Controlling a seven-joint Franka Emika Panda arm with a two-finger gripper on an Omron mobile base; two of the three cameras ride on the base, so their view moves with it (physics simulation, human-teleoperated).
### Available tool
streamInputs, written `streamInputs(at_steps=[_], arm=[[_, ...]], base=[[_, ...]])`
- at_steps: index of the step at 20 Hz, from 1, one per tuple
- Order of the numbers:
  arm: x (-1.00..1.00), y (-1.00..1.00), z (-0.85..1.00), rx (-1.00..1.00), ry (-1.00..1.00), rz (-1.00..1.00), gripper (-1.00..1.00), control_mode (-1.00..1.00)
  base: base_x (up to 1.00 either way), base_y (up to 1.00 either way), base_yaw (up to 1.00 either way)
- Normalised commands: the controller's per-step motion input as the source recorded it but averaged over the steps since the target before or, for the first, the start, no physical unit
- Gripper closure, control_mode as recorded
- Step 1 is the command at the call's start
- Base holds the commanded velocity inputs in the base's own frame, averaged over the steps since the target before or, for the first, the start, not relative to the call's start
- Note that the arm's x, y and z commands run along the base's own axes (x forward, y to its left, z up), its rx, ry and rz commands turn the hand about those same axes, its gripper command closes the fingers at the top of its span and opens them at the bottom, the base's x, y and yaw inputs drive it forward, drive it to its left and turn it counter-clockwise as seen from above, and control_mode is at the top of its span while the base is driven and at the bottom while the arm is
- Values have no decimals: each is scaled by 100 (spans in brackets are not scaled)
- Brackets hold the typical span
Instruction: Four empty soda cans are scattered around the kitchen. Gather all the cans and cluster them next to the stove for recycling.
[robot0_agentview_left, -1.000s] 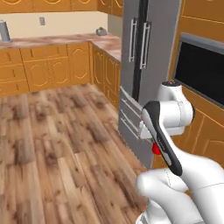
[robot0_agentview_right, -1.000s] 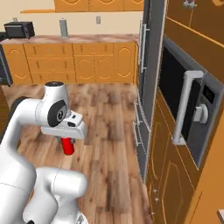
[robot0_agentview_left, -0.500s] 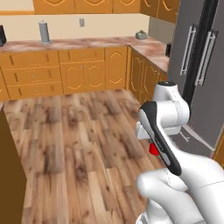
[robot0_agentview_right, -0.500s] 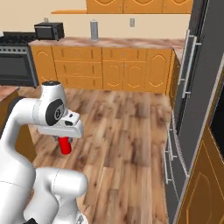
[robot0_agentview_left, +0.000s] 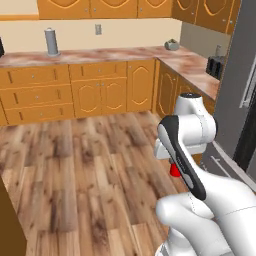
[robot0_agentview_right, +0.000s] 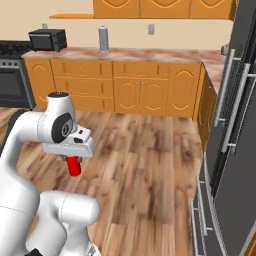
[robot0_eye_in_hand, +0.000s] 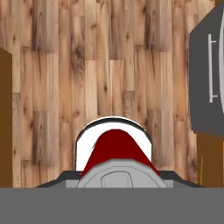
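The base has swung round: fridge slid right, the stove (robot0_agentview_right: 11, 80) now in sight at far left. The fingers (robot0_agentview_right: 73, 161) still pinch the red soda can (robot0_agentview_right: 74, 166), carried above the plank floor (robot0_agentview_right: 145, 165).

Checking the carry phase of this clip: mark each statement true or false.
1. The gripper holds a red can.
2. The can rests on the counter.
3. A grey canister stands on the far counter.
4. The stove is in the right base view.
1. True: the gripper is shut on the red can.
2. False: it hangs above the wood floor.
3. True: grey canister.
4. True: stove, at the left edge.
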Motion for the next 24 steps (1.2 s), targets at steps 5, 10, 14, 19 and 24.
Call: streamInputs(at_steps=[5,10,14,19,24], arm=[[0,0,0,0,0,0,100,100],[0,0,0,0,0,0,100,100],[0,0,0,0,0,0,100,100],[0,0,0,0,0,0,100,100],[0,0,0,0,0,0,100,100]], base=[[100,0,0],[100,0,0],[100,0,0],[100,-5,2],[100,4,4]])
